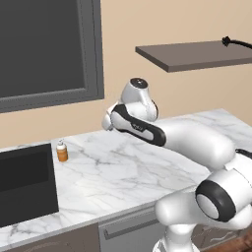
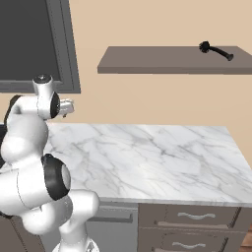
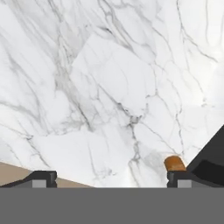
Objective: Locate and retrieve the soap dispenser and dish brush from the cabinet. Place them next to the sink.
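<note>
The end effector (image 3: 109, 178) is seen spread wide and empty above the marble surface (image 1: 147, 167). The soap dispenser (image 1: 61, 151) is already set beside the sink (image 1: 27, 182). The dish brush (image 2: 215, 50) is left on the cabinet (image 2: 162, 60); its thin handle should be approached squarely.
</note>
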Motion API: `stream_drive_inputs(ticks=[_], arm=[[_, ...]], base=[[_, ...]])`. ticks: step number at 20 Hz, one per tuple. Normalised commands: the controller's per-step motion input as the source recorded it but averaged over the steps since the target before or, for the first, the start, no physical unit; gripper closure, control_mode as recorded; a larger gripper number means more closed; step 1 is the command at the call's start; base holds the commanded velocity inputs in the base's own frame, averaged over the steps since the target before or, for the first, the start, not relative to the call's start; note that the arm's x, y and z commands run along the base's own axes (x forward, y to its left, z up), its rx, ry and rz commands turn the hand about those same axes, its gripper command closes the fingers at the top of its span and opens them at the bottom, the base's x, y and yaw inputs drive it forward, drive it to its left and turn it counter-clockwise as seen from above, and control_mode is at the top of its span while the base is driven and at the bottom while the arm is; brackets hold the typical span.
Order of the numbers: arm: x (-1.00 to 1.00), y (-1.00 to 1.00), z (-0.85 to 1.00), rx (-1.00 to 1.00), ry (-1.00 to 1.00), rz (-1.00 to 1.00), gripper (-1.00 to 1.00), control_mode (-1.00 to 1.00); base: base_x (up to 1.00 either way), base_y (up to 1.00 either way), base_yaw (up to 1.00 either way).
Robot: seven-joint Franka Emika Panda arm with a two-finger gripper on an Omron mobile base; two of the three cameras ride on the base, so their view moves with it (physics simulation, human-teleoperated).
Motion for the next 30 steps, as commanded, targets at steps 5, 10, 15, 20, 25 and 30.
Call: stream_drive_inputs(ticks=[5,10,15,20,25,30], arm=[[-0.55,-0.28,0.37,-0.02,-0.03,0.01,-1.0,-1.0],[-0.68,-0.25,0.31,-0.08,-0.08,0.0,-1.0,-1.0],[-0.75,-0.34,0.21,-0.03,-0.05,-0.07,-1.0,-1.0],[-0.58,-0.44,0.18,0.02,-0.01,-0.15,-1.0,-1.0],[-0.51,-0.36,0.23,0.09,0.0,-0.1,-1.0,-1.0],[-0.3,-0.35,0.04,0.06,0.0,-0.1,-1.0,-1.0]], base=[[0.0,0.0,0.0],[0.0,0.0,0.0],[0.0,0.0,0.0],[0.0,0.0,0.0],[0.0,0.0,0.0],[0.0,0.0,0.0]])
